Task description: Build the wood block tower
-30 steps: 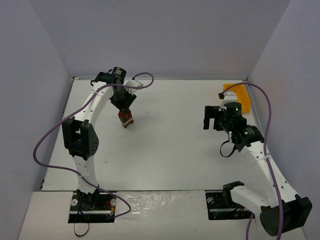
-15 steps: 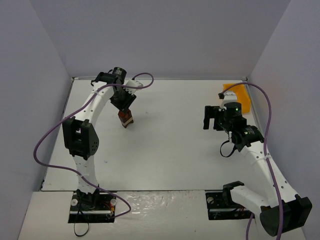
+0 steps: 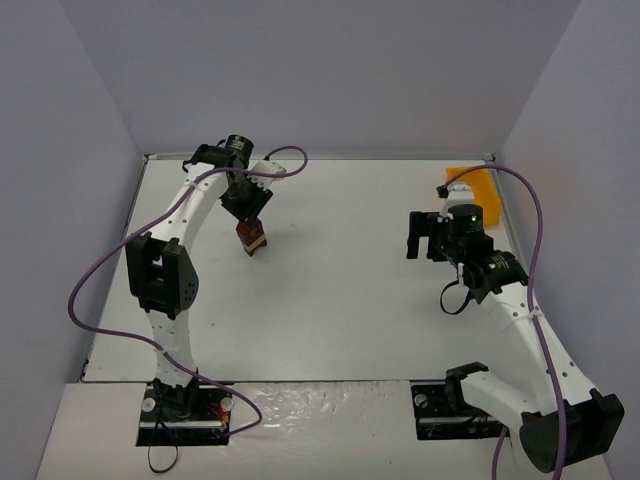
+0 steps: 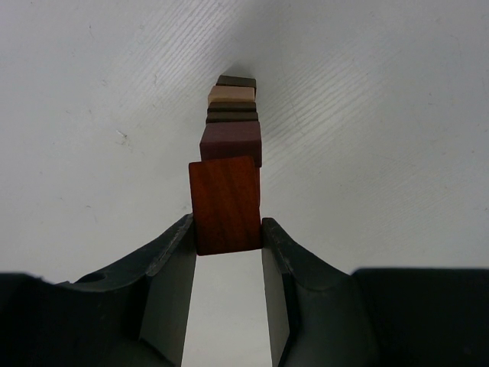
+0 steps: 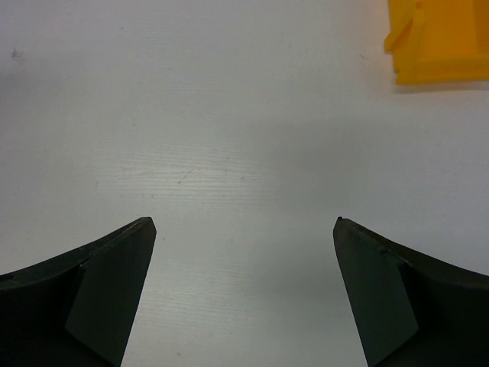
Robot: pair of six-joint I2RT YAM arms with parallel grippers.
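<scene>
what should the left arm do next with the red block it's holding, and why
Probably ease the left gripper open slowly: its reddish-brown wooden block sits pinched right above the narrow stack of brown wooden blocks, roughly lined up. Whether it already touches the stack is unclear.

**Stuff I can't make out from my seat right now**

On the overhead cam the tower (image 3: 252, 242) is a tiny brown speck under the left gripper (image 3: 249, 227), so there's no way I can count layers or tell the pieces apart. On the left wrist cam the reddish block (image 4: 225, 204) pinched in its jaws covers the top of the stack. I can't tell if it's touching the purplish block (image 4: 231, 144) or sitting off it, and the lower pieces squash into thin slivers toward 12 o'clock. On the right wrist cam the yellow bin (image 5: 438, 40) is chopped off by the frame at 1 o'clock, and the right gripper (image 5: 244, 223) runs off the bottom edge on both sides.
</scene>
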